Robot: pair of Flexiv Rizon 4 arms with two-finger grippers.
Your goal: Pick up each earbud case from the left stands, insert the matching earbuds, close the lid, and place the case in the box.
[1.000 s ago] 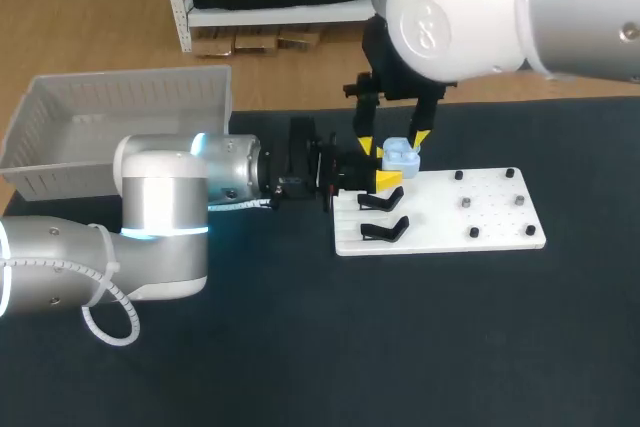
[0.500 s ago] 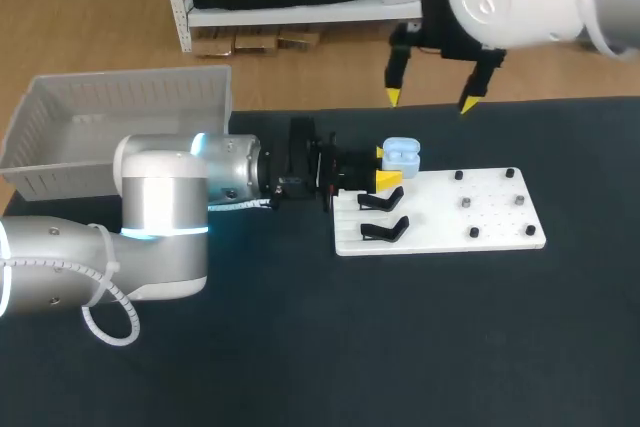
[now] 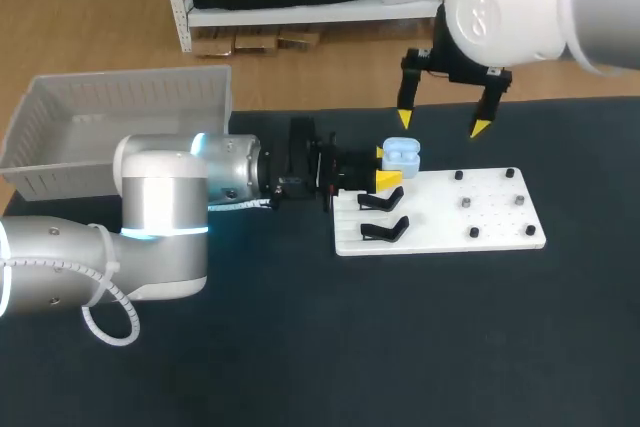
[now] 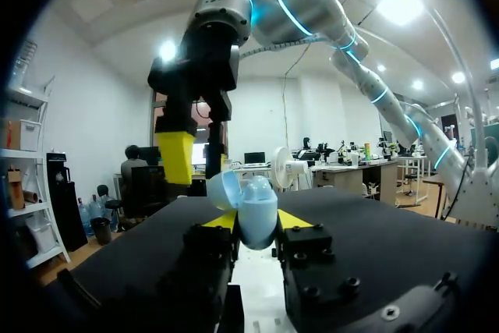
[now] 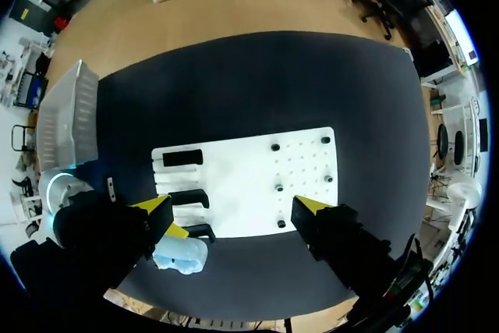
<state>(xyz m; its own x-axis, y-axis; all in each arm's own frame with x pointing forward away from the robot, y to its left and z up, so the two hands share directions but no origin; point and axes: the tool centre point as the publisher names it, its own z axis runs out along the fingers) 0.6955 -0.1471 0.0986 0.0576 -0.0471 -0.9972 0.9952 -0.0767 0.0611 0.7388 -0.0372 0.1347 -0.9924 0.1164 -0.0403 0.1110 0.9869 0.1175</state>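
Since a second ago the right gripper (image 3: 442, 124) has moved back from the case (image 3: 401, 154), and now it hangs a little lower, over the rear edge of the board (image 3: 470, 217). Its fingers are wide apart and hold nothing; the right wrist view shows this too, with the board far under the right gripper (image 5: 231, 208).

The left gripper (image 3: 385, 165) has not moved. It lies low over the table (image 3: 400, 347) and is clamped on the light blue case, at the rear left corner of the board. In the left wrist view the yellow tips of the left gripper (image 4: 257, 222) press the case (image 4: 253, 207) from both sides, and the lid is open. Earbuds are inside.

In the head view the black fingers of the left gripper are hard to separate from the dark table. In the right wrist view one own finger covers part of the case (image 5: 181, 255).

Three black stands (image 3: 383, 229) are on the left part of the board. The box (image 3: 120, 107) stands at the rear left corner of the table.
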